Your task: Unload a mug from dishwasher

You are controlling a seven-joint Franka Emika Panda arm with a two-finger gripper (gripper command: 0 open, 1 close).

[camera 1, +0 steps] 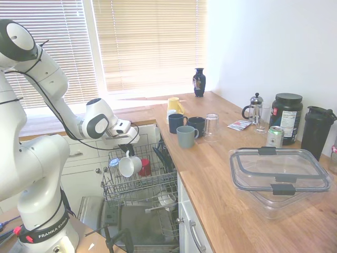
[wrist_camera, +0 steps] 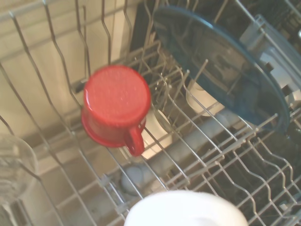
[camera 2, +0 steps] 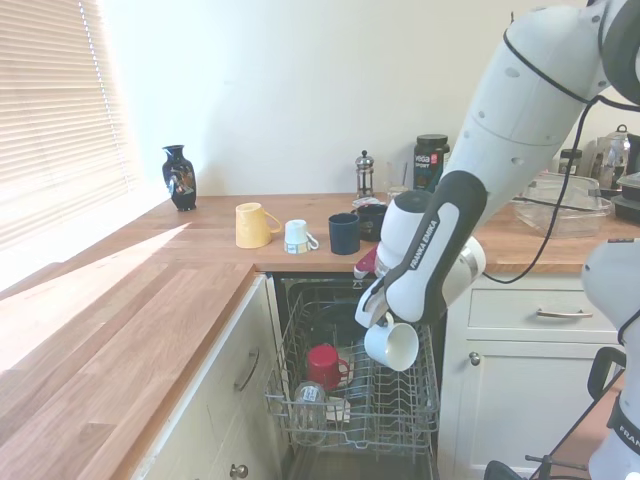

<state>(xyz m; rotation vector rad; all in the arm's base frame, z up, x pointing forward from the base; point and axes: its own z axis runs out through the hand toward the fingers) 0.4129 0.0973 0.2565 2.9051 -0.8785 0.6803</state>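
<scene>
Hanging from your claw (camera 1: 126, 153), the mug (camera 1: 129, 166) sits clear above the dishwasher (camera 1: 139, 187) rack, tilted on its side with its mouth facing outward; the claw is clamped on the mug near its rim or handle, though you cannot tell exactly which. Below it in the rack you can see a red cup (camera 2: 324, 364) standing upside down and a clear glass (camera 2: 309, 397) at the rack's front corner. On the worktop (camera 1: 221, 174) stand a yellow mug (camera 2: 252, 225), a dark blue mug (camera 2: 343, 233) and a grey-green mug (camera 1: 186, 136).
</scene>
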